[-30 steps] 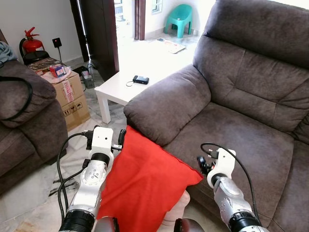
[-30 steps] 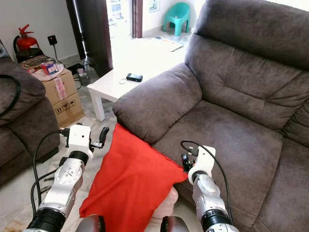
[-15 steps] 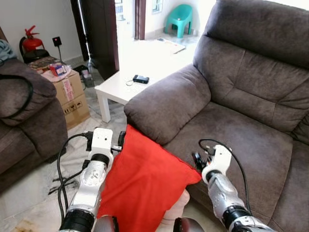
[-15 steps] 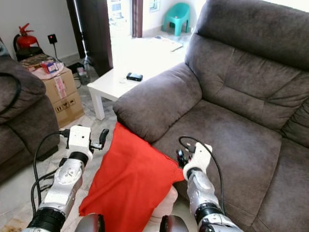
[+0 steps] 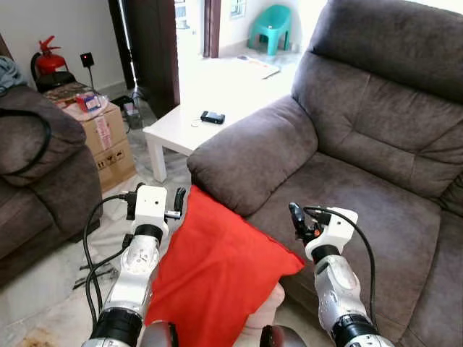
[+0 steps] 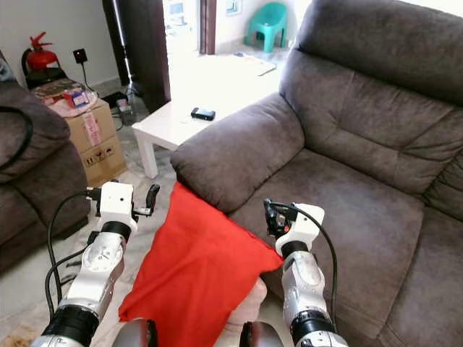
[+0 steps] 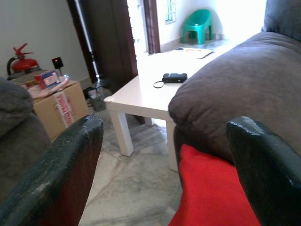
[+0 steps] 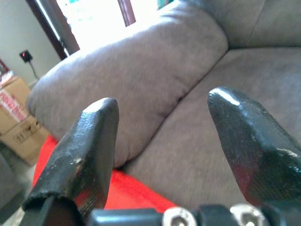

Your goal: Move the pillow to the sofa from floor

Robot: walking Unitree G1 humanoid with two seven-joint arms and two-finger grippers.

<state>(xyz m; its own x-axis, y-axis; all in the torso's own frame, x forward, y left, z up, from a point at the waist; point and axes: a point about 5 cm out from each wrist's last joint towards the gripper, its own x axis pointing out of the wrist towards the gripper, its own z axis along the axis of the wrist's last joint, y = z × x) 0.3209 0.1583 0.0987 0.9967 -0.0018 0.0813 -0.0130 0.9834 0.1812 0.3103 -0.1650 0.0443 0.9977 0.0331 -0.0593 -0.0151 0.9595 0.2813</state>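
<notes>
My left pincer (image 5: 179, 202) hangs just beside the upper left corner of the red pillow (image 5: 217, 267), with its fingers spread wide; in the left wrist view the two black fingers (image 7: 56, 174) stand well apart with the pillow's red corner between them, and I cannot tell whether either finger touches the cloth. My right pincer (image 5: 296, 217) is raised at the front edge of the sofa (image 5: 362, 144) seat, above the pillow's right corner, its fingers also spread; the right wrist view looks between them at the sofa's armrest (image 8: 141, 84) and the seat cushion, with a strip of red pillow low down.

The pillow is not on the seat. It stands tilted, its top corner tucked against the front of the armrest, its right corner against the front edge of the seat, and its lower part hanging down toward the floor (image 5: 51, 311) between my two arms. What its lower edge rests on I cannot tell.

Beyond the armrest stands a low white table (image 5: 181, 130) with a small dark device (image 5: 212, 117) near its middle. Left of it are a cardboard box (image 5: 101, 137) and a second dark sofa (image 5: 36, 181). A red fire extinguisher (image 5: 47, 63) stands by the far wall, and a green chair (image 5: 270, 27) stands in the bright room beyond.
</notes>
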